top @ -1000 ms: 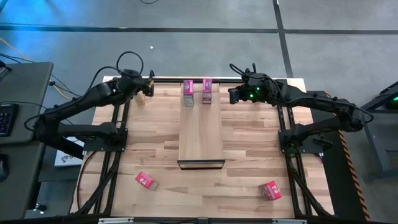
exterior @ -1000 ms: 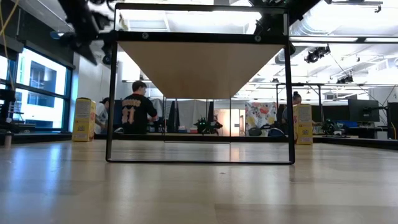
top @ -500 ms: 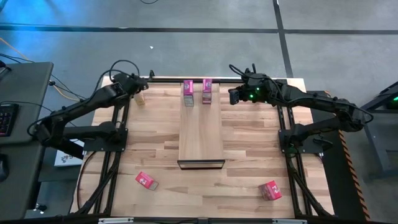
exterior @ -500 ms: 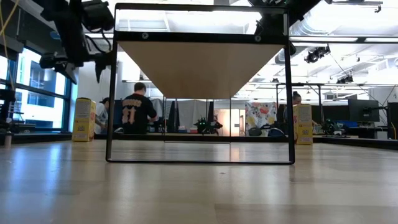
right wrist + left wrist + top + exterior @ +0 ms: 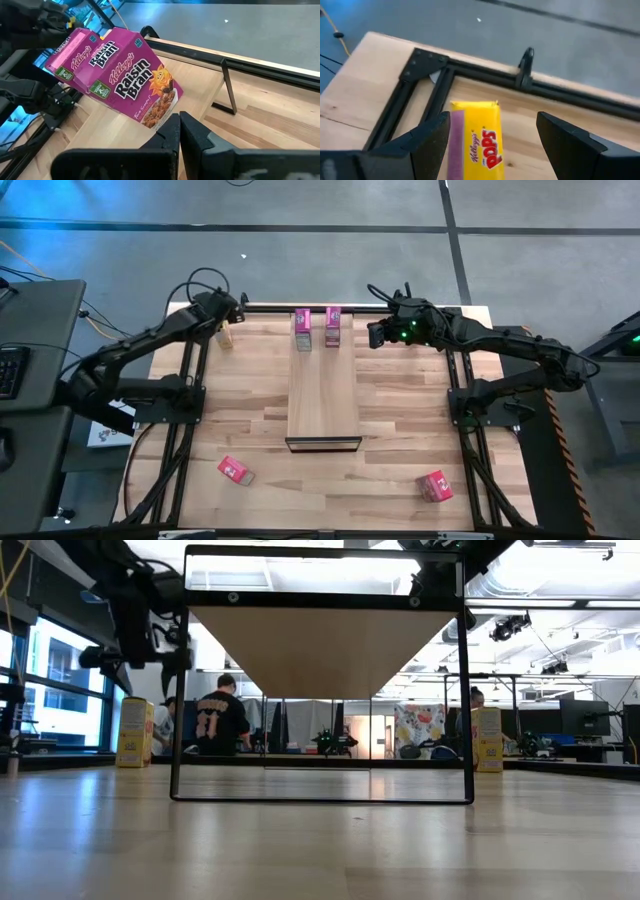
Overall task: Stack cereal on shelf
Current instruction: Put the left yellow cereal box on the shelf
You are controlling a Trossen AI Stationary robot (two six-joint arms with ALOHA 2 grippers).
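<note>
Two magenta-pink cereal boxes (image 5: 302,328) (image 5: 332,326) stand on the far end of the shelf plank (image 5: 323,390); the right wrist view shows them as Raisin Bran boxes (image 5: 137,80) (image 5: 75,55). A yellow box (image 5: 227,336) (image 5: 481,145) stands upright on the table's far left corner. My left gripper (image 5: 230,318) (image 5: 490,150) hangs open just above it, a finger on either side, touching nothing. My right gripper (image 5: 373,333) (image 5: 179,132) is shut, right of the shelf's far end. A second yellow box (image 5: 487,740) shows in the low view. Two red-pink boxes (image 5: 235,471) (image 5: 434,486) lie near the table's near edge.
The shelf's dark metal frame (image 5: 320,680) stands at its near end, raising the plank off the table. Dark frame rails (image 5: 470,70) run along the table's far edge and left side, close to the yellow box. People stand in the room behind the table.
My left gripper has come down toward the yellow box at the far left corner, swaying slightly left and back on the way. The right arm and all boxes have kept still.
</note>
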